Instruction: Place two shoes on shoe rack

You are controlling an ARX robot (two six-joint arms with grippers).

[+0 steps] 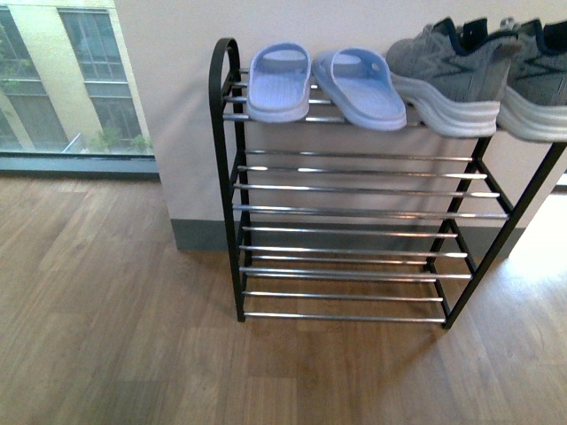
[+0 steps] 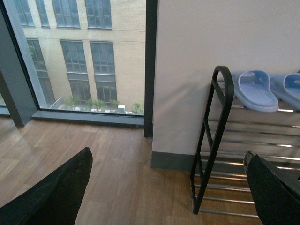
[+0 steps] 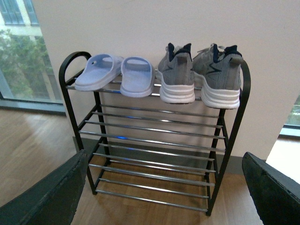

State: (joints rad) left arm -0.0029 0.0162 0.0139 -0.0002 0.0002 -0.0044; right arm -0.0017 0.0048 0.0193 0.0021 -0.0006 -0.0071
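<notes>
The shoe rack [image 1: 354, 210] [image 3: 154, 140] [image 2: 220, 140] stands against a white wall, black frame with chrome bars. On its top tier sit two pale blue slides [image 1: 279, 81] [image 1: 361, 87] [image 3: 98, 71] [image 3: 137, 76] and, to their right, two grey knit sneakers [image 1: 452, 75] [image 1: 540, 84] [image 3: 177, 75] [image 3: 218, 77]. In the left wrist view only the slides [image 2: 255, 89] show. My left gripper [image 2: 168, 187] is open, away from the rack's left end. Facing the rack from a distance, my right gripper [image 3: 164, 187] is open too. Neither holds anything. Neither arm appears in the front view.
The three lower tiers [image 1: 350, 257] of the rack hold nothing. Wooden floor [image 1: 115, 319] spreads in front and to the left. A floor-to-ceiling window [image 1: 71, 80] [image 2: 79, 56] lies left of the wall; a grey skirting [image 1: 199, 235] runs along the wall's foot.
</notes>
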